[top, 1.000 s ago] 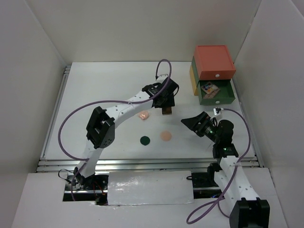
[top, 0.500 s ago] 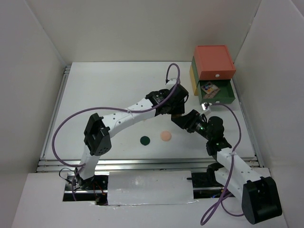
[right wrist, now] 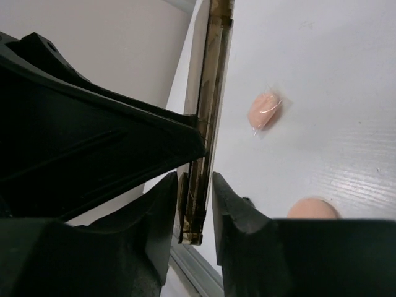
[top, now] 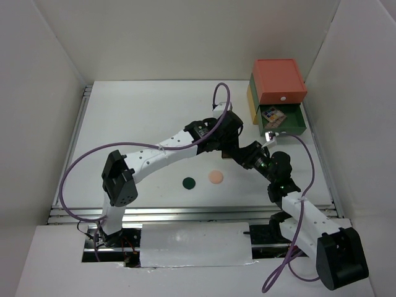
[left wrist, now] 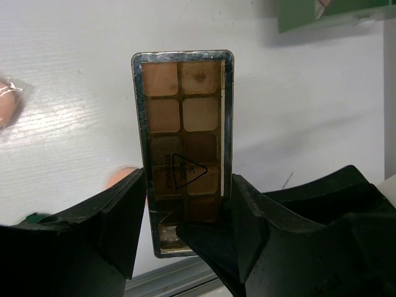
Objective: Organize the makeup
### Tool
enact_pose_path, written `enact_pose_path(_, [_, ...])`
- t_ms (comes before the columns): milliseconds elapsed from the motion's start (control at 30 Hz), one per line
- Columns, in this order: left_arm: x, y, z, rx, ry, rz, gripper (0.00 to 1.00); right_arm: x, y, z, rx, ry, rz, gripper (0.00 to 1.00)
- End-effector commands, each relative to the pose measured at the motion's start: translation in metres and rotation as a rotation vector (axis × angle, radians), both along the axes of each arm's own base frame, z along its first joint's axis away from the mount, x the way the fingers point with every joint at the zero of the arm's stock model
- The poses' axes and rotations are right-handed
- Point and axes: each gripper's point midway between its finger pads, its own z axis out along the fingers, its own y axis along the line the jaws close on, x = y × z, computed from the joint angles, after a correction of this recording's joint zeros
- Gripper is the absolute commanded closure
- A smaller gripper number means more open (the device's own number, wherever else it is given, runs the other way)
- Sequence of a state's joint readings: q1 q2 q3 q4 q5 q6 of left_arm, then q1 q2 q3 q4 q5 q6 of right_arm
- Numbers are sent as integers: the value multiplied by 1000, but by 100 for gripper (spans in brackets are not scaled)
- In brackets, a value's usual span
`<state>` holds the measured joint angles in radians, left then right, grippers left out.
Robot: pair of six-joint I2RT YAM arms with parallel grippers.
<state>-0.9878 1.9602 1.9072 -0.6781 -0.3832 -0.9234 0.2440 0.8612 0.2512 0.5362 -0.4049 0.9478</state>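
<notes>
A long brownish eyeshadow palette (left wrist: pixel 184 124) hangs above the table, my left gripper (left wrist: pixel 189 204) shut on its long sides. My right gripper (right wrist: pixel 195 198) straddles the same palette (right wrist: pixel 207 124) across its thin edge, jaws narrow, with a slim gap still showing on one side. From above, both grippers meet mid-table, left gripper (top: pixel 226 143) beside right gripper (top: pixel 240 154), hiding the palette. On the table lie a peach compact (top: pixel 215 177), a dark-green compact (top: pixel 189 182) and a wrapped pink compact (right wrist: pixel 265 110).
The stacked drawer box (top: pixel 278 86) stands at the back right. Its green bottom drawer (top: pixel 291 129) is pulled open and holds a multicolour palette (top: pixel 270 114). White walls enclose the table on three sides.
My left arm carried the palette rightward toward the right arm. The right gripper swung in from the right and its jaws narrowed around the palette's edge.
</notes>
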Motion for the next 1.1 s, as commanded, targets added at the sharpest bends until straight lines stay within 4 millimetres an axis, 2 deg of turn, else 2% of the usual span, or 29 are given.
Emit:
enact_pose_path(0, [-6,3,26,-49,-33,6,100,8,6,34,26,-100,6,68])
enact_pose_path(133, [-6,6,29,-46,-42,14,100,4,11,42,29,-124,28,73])
enact_pose_path(167, [-5,7,30,-43,-44,19,100,3,12,44,33,-131,32,81])
enact_pose_path(200, [-5,7,31,-42,-48,18,100,2,12,46,38,-131,34,100])
enact_pose_path(267, [-3,10,37,-43,-60,27,100,0,13,47,47,-130,40,100])
enact_pose_path(333, [-1,11,43,-48,-73,32,83,-2,14,51,52,-136,47,100])
enact_pose_path(367, [1,12,47,-49,-84,42,68,-3,13,50,55,-126,46,100])
enact_pose_path(400, [3,12,54,-56,-98,47,37,-3,13,51,54,-127,44,100])
enact_pose_path(467, [9,17,67,-56,-127,71,11,-2,12,49,52,-116,37,100])
enact_pose_path(500, [15,21,82,-68,-145,86,1,-1,11,51,53,-113,29,100])
enact_pose_path(567, [23,29,97,-72,-173,113,1,4,8,46,51,-79,1,100])
enact_pose_path(633, [34,48,123,-92,-202,155,1,9,5,45,59,-50,-27,100])
enact_pose_path(667, [43,61,135,-101,-225,190,1,11,4,44,64,-38,-39,100])
enact_pose_path(700, [43,75,149,-110,-244,209,1,13,2,47,72,-32,-54,100])
enact_pose_path(733, [44,87,156,-105,-254,230,1,17,-3,50,74,-31,-85,100])
enact_pose_path(767, [49,108,156,-79,-262,275,1,23,-11,50,73,-16,-127,100])
enact_pose_path(800, [41,130,172,-76,-287,289,1,29,-18,62,86,-17,-169,100])
enact_pose_path(833, [40,146,176,-62,-301,308,1,32,-29,55,77,47,-227,100])
enact_pose_path(867, [26,165,178,-47,-308,302,1,45,-54,65,88,52,-347,100])
enact_pose_path(933, [13,187,174,4,-318,272,1,54,-82,64,111,117,-469,100])
enact_pose_path(967, [-2,204,168,26,-311,266,1,65,-112,75,126,115,-592,100])
enact_pose_path(1000, [-12,216,159,66,-298,257,1,68,-124,65,144,186,-649,100])
enact_pose_path(1033, [-20,226,153,86,-290,258,1,72,-136,67,154,199,-709,100])
enact_pose_path(1067, [-35,242,140,109,-276,254,1,77,-157,67,161,204,-793,100])
